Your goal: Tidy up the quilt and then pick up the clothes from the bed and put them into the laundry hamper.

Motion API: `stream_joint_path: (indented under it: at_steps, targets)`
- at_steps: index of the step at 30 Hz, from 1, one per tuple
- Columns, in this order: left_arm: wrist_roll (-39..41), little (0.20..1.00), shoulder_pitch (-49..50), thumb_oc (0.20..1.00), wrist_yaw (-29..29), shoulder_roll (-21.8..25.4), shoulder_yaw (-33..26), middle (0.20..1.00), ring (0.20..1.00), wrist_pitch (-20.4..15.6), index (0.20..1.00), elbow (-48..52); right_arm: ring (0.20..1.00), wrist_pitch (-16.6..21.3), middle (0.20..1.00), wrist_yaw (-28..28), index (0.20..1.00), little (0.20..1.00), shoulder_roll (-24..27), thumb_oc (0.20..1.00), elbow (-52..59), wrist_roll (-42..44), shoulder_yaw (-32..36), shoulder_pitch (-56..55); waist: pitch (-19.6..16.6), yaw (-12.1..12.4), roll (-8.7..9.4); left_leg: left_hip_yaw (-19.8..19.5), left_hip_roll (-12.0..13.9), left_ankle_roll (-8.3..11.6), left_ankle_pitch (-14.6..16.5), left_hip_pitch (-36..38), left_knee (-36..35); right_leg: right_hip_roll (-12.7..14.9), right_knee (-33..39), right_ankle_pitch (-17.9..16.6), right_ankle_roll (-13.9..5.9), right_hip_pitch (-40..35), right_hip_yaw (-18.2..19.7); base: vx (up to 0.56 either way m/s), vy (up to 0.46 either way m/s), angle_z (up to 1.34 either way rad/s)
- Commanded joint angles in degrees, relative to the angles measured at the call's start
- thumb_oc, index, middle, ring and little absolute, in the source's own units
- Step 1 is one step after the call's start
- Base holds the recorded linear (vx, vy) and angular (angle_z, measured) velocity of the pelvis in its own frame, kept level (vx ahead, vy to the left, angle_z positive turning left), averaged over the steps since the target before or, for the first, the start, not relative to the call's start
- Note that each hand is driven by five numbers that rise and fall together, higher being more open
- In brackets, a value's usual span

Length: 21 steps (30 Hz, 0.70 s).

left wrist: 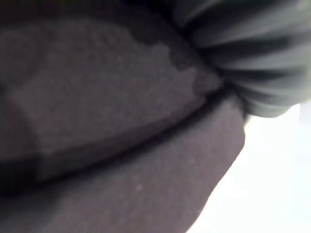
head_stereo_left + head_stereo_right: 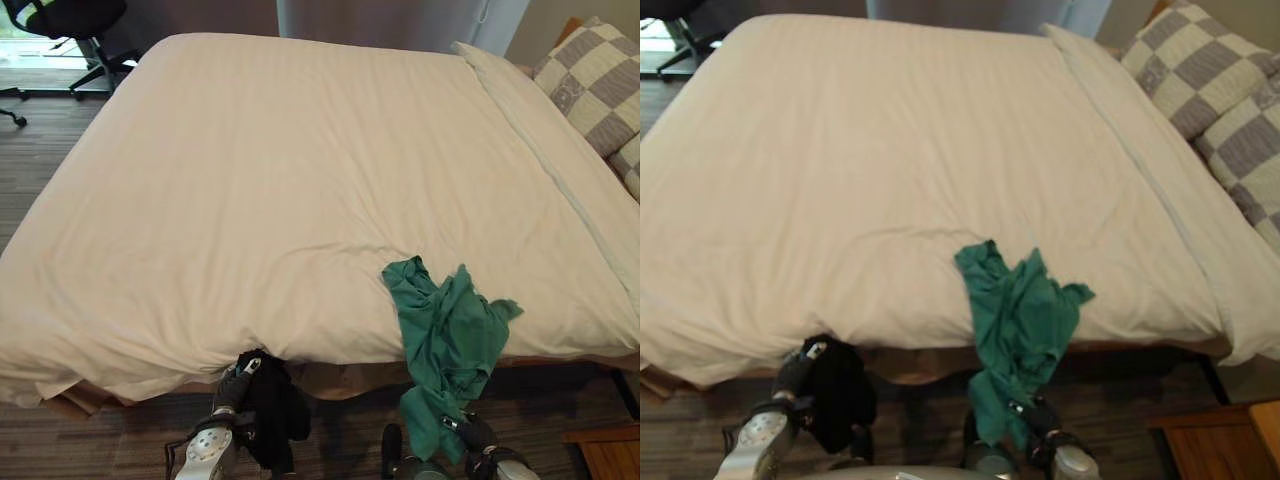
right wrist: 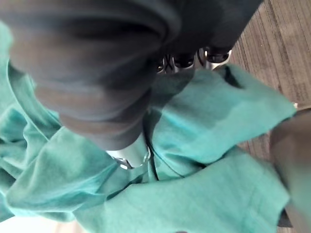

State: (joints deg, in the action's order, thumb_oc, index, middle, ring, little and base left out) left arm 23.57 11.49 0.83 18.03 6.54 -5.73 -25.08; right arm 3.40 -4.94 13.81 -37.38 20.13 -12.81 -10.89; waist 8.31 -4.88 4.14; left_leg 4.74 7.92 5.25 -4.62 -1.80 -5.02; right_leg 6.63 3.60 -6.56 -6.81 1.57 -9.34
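- Clutching a black garment (image 2: 272, 405), the left hand (image 2: 232, 385) should lift it off the quilt (image 2: 260, 210).
- Right hand (image 2: 1035, 418) grips the green shirt (image 2: 445, 340); pull it free of the bed edge.

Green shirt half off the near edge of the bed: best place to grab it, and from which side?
Take the green shirt by its hanging lower part, coming from the near side of the bed. That part drapes over the edge with free cloth to curl fingers round; the upper part lies crumpled on the quilt. The right robot hand already appears closed on that hanging end.
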Motion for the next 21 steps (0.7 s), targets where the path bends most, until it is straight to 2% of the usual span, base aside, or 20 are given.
stream_joint_path:
  at_steps: [1, 3, 6, 7, 9, 10, 11, 12, 13, 14, 15, 16, 17, 18, 19, 20, 21]
  targets:
    - [0.64, 0.200, -4.10, 0.200, -0.89, 1.43, 1.17, 0.200, 0.200, -2.94, 0.200, 1.60, 0.200, 1.84, 0.200, -0.69, 0.200, 0.200, -0.37, 0.200, -0.95, -1.38, -4.14, 5.85, 1.75, 1.00, -0.52, -1.84, 1.10, 1.57, 4.15, -0.73, 0.02, -0.45, -7.50, 11.32, -1.70, 2.20, 10.51, -0.01, -0.059, 0.36]
    - [1.25, 0.200, -4.37, 0.200, -0.76, 1.26, 1.15, 0.200, 0.200, -2.85, 0.200, 1.35, 0.200, 1.63, 0.200, -1.06, 0.200, 0.200, -0.39, 0.200, -1.60, -1.56, -5.71, 7.00, 1.83, 1.44, -0.68, -2.83, 1.03, 1.71, 3.83, -1.01, 0.02, -0.59, -6.10, 11.45, -1.38, 1.36, 10.32, 0.02, -0.135, 0.87]
    - [2.58, 0.200, -5.05, 0.200, -1.24, 0.43, 0.68, 0.200, 0.200, -3.35, 0.200, -1.41, 0.200, 1.92, 0.200, -1.32, 0.200, 0.200, -0.31, 0.200, -2.16, -3.89, -11.60, 12.05, 2.84, 3.75, -2.22, -5.39, 2.26, 3.28, 2.01, -2.63, 0.02, -1.34, -1.15, 11.07, -0.83, -1.31, 6.95, -0.04, -0.226, 0.66]
    - [2.17, 0.200, -6.75, 0.200, -2.85, -0.65, 0.51, 0.200, 0.200, -4.27, 0.200, -3.28, 0.200, 3.53, 0.200, 1.43, 0.200, 0.200, 1.94, 0.200, 0.62, -9.14, -14.47, 18.88, 4.26, 7.14, -3.99, -8.53, 2.31, 4.52, -0.79, -6.53, 0.02, -1.17, 1.40, 11.68, -0.72, -2.33, 0.65, -0.20, -0.173, 0.99]
    - [2.05, 0.200, -7.38, 0.200, -4.26, -1.20, 0.05, 0.200, 0.200, -4.98, 0.200, -2.98, 0.200, 4.46, 0.200, 3.41, 0.200, 0.200, 4.17, 0.200, 2.93, -11.58, -14.02, 20.45, 5.12, 8.57, -4.65, -2.62, 2.34, 3.03, -1.41, -8.22, 0.87, 0.21, 1.40, 11.98, -0.86, -2.23, -4.32, -0.27, -0.072, 1.47]
    - [2.57, 0.200, -7.04, 0.200, -4.72, -1.22, -0.55, 0.200, 0.200, -5.23, 0.200, -2.80, 0.200, 4.62, 0.200, 4.32, 0.200, 0.200, 4.53, 0.200, 3.60, -12.66, -13.59, 20.54, 5.13, 8.88, -4.69, 3.40, 3.17, 2.17, 0.21, -7.76, 2.48, 1.04, 1.40, 11.93, -0.78, -2.19, -7.37, -0.20, -0.024, 1.94]
    - [2.57, 0.200, -7.05, 0.200, -4.72, -1.22, -0.55, 0.200, 0.200, -5.22, 0.200, -2.79, 0.200, 4.61, 0.200, 4.32, 0.200, 0.200, 4.53, 0.200, 3.60, -12.66, -13.58, 20.54, 5.04, 8.87, -4.70, 3.37, 3.17, 2.14, 0.22, -7.97, 2.61, 1.04, 1.40, 11.86, -0.78, -2.04, -7.38, -0.22, -0.015, 2.33]
    - [3.44, 0.200, -6.42, 0.200, -5.11, -1.10, -1.33, 0.200, 0.200, -5.41, 0.200, -2.35, 0.200, 4.63, 0.200, 5.24, 0.200, 0.200, 4.40, 0.200, 3.78, -13.12, -13.29, 20.17, 5.11, 9.20, -4.72, 6.77, 3.37, 1.52, 1.99, -8.30, 6.46, 1.63, 1.40, 11.87, -0.50, -2.40, -9.84, -0.22, -0.037, 2.31]
    - [-12.52, 0.200, -3.12, 0.200, -11.85, 7.03, -5.61, 0.200, 0.200, -7.54, 0.200, 2.38, 0.200, 5.80, 0.200, 6.47, 0.200, 0.200, 4.75, 0.200, 5.09, -12.60, -9.56, 18.02, 5.05, 10.56, -4.56, 9.46, 3.30, 1.76, 5.97, -7.21, 12.09, 2.77, 1.40, 11.81, -0.17, -3.80, -14.15, -0.21, -0.036, 1.83]
    - [-12.52, 0.200, -2.70, 0.200, -11.81, 7.16, -5.80, 0.200, 0.200, -6.80, 0.200, 3.24, 0.200, 5.66, 0.200, 6.38, 0.200, 0.200, 4.71, 0.200, 5.35, -12.61, -9.51, 17.83, 5.07, 10.28, -4.54, 9.10, 3.31, 1.75, 6.29, -7.43, 12.60, 2.76, 1.40, 11.89, -0.24, -4.02, -14.48, -0.28, -0.048, 2.50]
    - [5.89, 0.200, -0.21, 0.200, -2.72, -0.70, -5.36, 0.200, 0.200, -5.76, 0.200, -3.41, 0.200, 5.14, 0.200, 7.29, 0.200, 0.200, 5.10, 0.200, 4.70, -10.79, -6.63, 15.22, 4.93, 12.66, -3.93, 9.99, 3.60, 1.02, 8.98, -6.32, 15.77, 3.89, 0.97, 11.84, 1.04, -5.27, -21.15, -0.18, 0.025, 2.57]
    - [3.63, 0.200, -1.85, 0.200, -3.45, -0.62, -4.91, 0.200, 0.200, -5.99, 0.200, -8.61, 0.200, 5.11, 0.200, 7.77, 0.200, 0.200, 4.80, 0.200, 3.31, -10.19, -4.71, 14.35, 4.54, 12.30, -3.83, 10.04, 3.94, 0.83, 9.90, -5.29, 15.91, 4.30, 0.33, 11.79, 1.27, -5.97, -23.31, -0.19, 0.023, 2.68]
    - [3.63, 0.200, -1.91, 0.200, -3.44, -0.63, -4.90, 0.200, 0.200, -6.04, 0.200, -8.68, 0.200, 5.12, 0.200, 7.76, 0.200, 0.200, 4.80, 0.200, 3.30, -10.19, -4.69, 14.38, 4.58, 12.24, -3.85, 9.96, 3.93, 0.83, 9.91, -5.30, 15.94, 4.30, 0.35, 11.79, 1.26, -6.03, -23.39, -0.08, 0.112, 2.37]
    - [1.65, 0.200, -2.56, 0.200, -4.07, -0.42, -4.26, 0.200, 0.200, -5.74, 0.200, -10.52, 0.200, 4.94, 0.200, 8.20, 0.200, 0.200, 4.22, 0.200, 3.13, -10.16, -2.50, 11.59, 3.91, 12.52, -3.47, 10.59, 4.79, 0.86, 10.14, -4.00, 15.23, 4.63, -0.28, 11.91, 1.21, -6.74, -26.33, -0.08, 0.287, 2.78]
    - [-1.12, 0.200, -2.90, 0.200, -5.34, -0.80, -3.32, 0.200, 0.200, -4.95, 0.200, -12.04, 0.200, 4.27, 0.200, 9.45, 0.200, 0.200, 3.36, 0.200, 1.53, -9.87, 0.27, 8.17, 2.99, 12.38, -3.68, 11.18, 5.31, 0.54, 9.89, -1.56, 12.29, 5.42, -1.82, 11.48, 0.84, -7.34, -28.65, -0.12, 0.410, 2.63]
    - [-2.43, 0.200, -2.92, 0.200, -5.79, -1.00, -2.96, 0.200, 0.200, -4.74, 0.200, -12.53, 0.200, 4.21, 0.200, 10.41, 0.200, 0.200, 2.90, 0.200, 0.25, -9.73, 1.82, 7.78, 2.79, 13.25, -3.63, 10.23, 5.15, 1.13, 8.68, -1.05, 10.16, 6.43, -3.32, 11.05, 0.64, -7.63, -31.09, -0.05, 0.326, 2.56]
    - [-2.51, 0.200, -3.00, 0.200, -5.86, -0.99, -2.81, 0.200, 0.200, -4.74, 0.200, -12.54, 0.200, 4.30, 0.200, 10.43, 0.200, 0.200, 2.83, 0.200, 0.09, -9.76, 1.97, 7.83, 2.77, 12.99, -3.60, 9.84, 4.95, 1.12, 8.37, -1.06, 9.76, 6.59, -3.53, 11.15, 0.53, -7.69, -31.52, -0.06, 0.353, 3.82]
